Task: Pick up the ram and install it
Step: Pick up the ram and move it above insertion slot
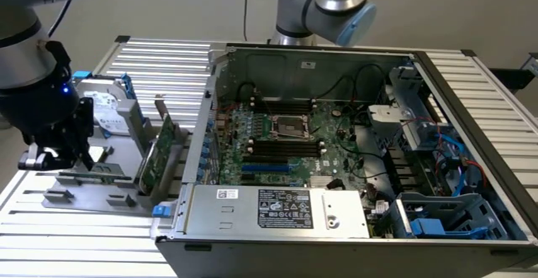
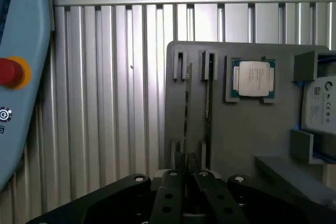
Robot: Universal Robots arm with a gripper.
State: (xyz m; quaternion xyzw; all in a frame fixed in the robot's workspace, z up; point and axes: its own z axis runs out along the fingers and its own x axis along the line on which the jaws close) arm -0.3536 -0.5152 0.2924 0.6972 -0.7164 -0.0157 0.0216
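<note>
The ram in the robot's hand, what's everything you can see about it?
The ram is a long, thin green circuit-board stick, seen edge-on from the wrist. It is held long edge down, lifted out of its slots in a grey holder tray on the ribbed metal table. A second stick stands parallel beside it, not touching. The gripper holds the first stick between its closed fingers.
</note>
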